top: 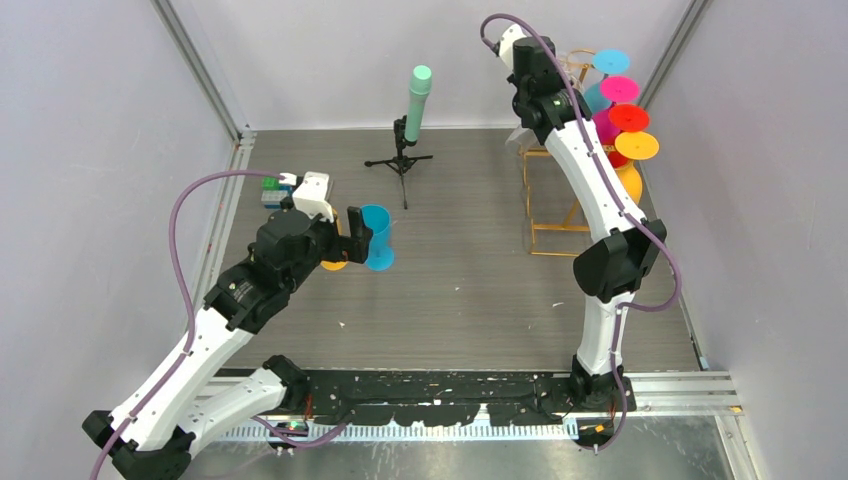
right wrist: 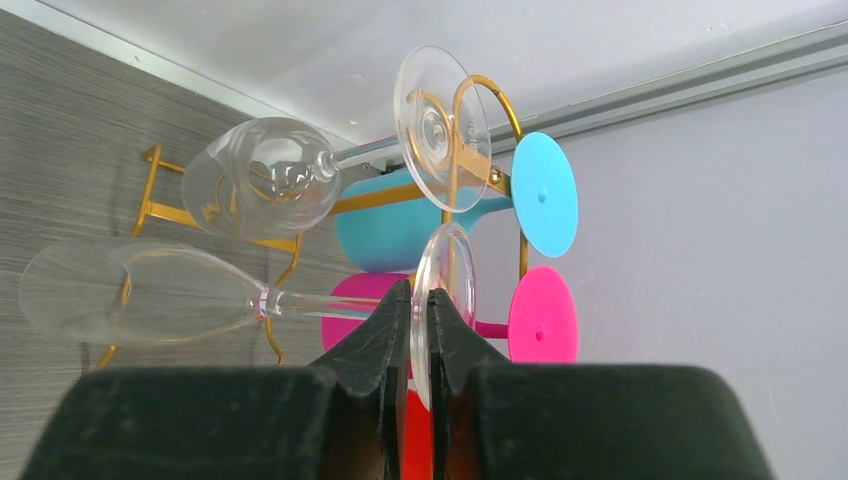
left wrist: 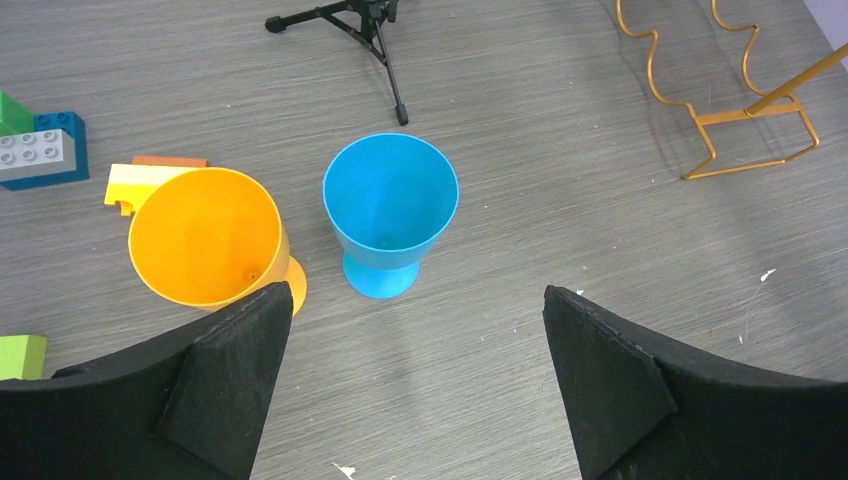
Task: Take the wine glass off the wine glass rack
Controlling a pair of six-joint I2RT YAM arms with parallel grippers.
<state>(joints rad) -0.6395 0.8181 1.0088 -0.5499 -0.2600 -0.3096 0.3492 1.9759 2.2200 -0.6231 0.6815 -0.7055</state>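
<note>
High at the back right, the gold wire wine glass rack (top: 548,215) carries several glasses hanging by their feet. My right gripper (right wrist: 420,300) is shut on the round foot of a clear wine glass (right wrist: 130,295). That glass lies sideways, with its stem still in the rack's (right wrist: 480,85) wire. A second clear glass (right wrist: 265,175) hangs just above it. Teal (right wrist: 545,195) and pink (right wrist: 540,315) glass feet show behind. My left gripper (left wrist: 415,295) hangs open and empty over the table, close to a blue goblet (left wrist: 390,200) and an orange goblet (left wrist: 205,235), both standing upright.
A black tripod with a mint-green cylinder (top: 415,105) stands at the back centre. Toy bricks (left wrist: 40,150) lie left of the goblets. More coloured glass feet (top: 628,118) stick out of the rack toward the right wall. Walls close in the table on three sides.
</note>
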